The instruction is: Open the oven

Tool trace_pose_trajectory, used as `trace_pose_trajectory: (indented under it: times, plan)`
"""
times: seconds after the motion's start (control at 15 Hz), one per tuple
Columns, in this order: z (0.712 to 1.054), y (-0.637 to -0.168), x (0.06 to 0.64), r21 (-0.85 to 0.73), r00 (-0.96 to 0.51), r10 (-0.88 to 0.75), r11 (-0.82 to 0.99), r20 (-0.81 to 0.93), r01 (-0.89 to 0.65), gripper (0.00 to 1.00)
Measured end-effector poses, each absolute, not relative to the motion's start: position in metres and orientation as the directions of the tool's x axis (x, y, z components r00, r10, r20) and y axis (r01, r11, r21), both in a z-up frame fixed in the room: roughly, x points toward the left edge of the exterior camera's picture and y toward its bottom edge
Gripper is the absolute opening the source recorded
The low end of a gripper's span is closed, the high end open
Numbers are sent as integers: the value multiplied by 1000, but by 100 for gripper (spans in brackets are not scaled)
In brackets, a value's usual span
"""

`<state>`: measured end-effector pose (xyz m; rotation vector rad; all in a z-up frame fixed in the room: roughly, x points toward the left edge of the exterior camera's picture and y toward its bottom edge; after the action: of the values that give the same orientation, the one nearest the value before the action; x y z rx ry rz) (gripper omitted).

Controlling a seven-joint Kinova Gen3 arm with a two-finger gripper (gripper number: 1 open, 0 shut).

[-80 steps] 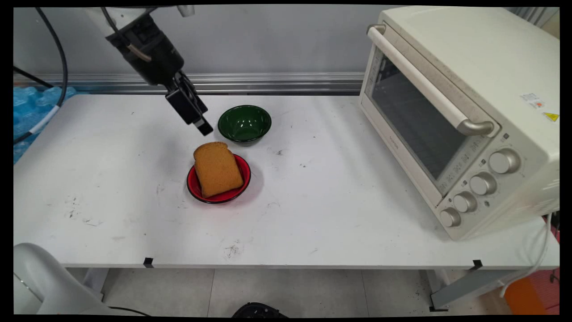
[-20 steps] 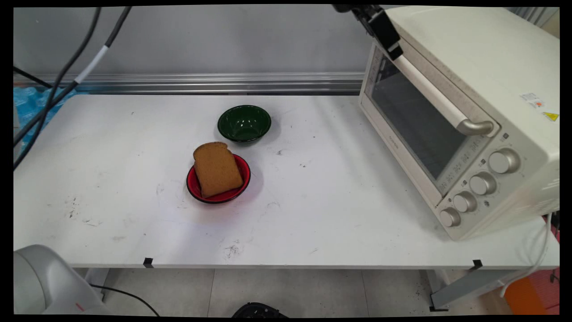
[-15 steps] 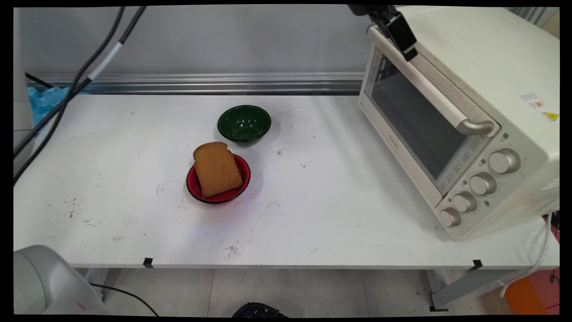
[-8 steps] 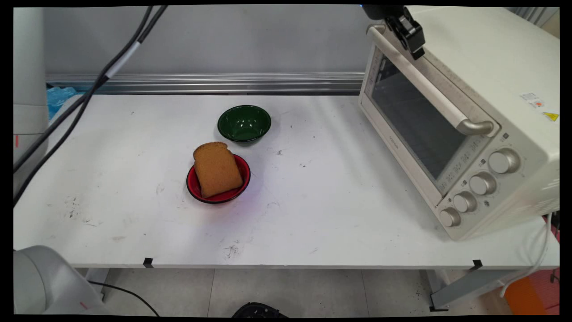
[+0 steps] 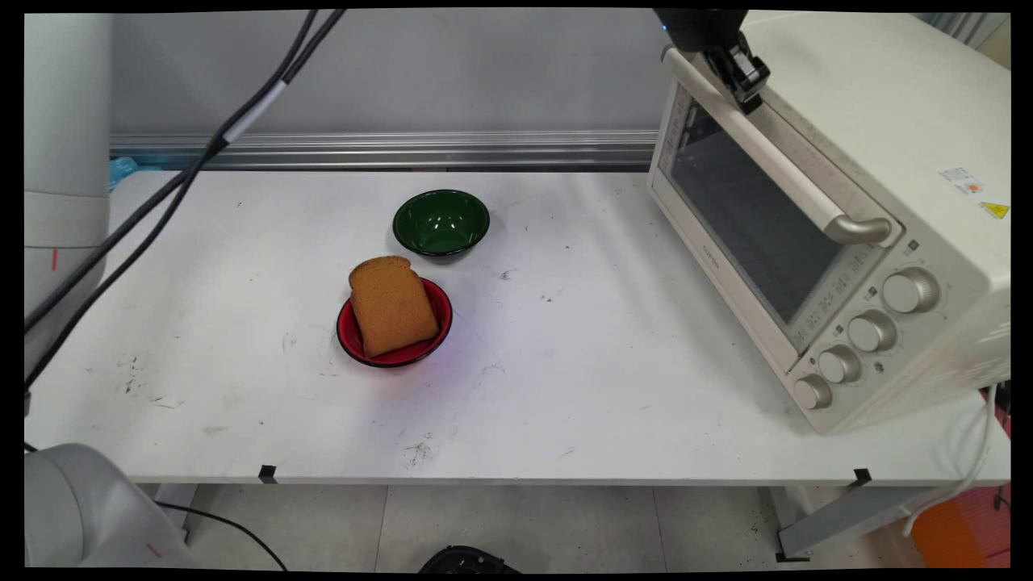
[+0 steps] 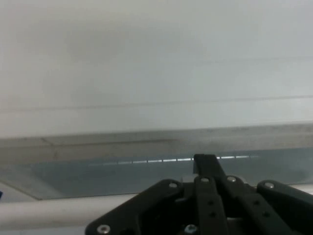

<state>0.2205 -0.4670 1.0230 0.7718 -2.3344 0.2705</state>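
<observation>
The gripper [image 5: 749,90], fingers apparently together and holding nothing, sits at the oven [image 5: 847,202] handle [image 5: 767,153] in the upper right; the door is closed, and bread [image 5: 393,305] lies on the red plate [image 5: 440,323] at centre.

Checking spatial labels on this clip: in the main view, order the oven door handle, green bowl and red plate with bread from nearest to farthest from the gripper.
From the gripper:
1. Oven door handle, right at the gripper, at the oven's top front.
2. Green bowl, mid-table, toward the wall.
3. Red plate with bread, nearer the table's front.
</observation>
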Motion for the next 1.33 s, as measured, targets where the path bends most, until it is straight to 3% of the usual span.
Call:
trace_pose_trajectory:
  times: [1.33]
  plan:
    - [993, -461, 223, 29, -650, -521, 792, 553, -610, 0]
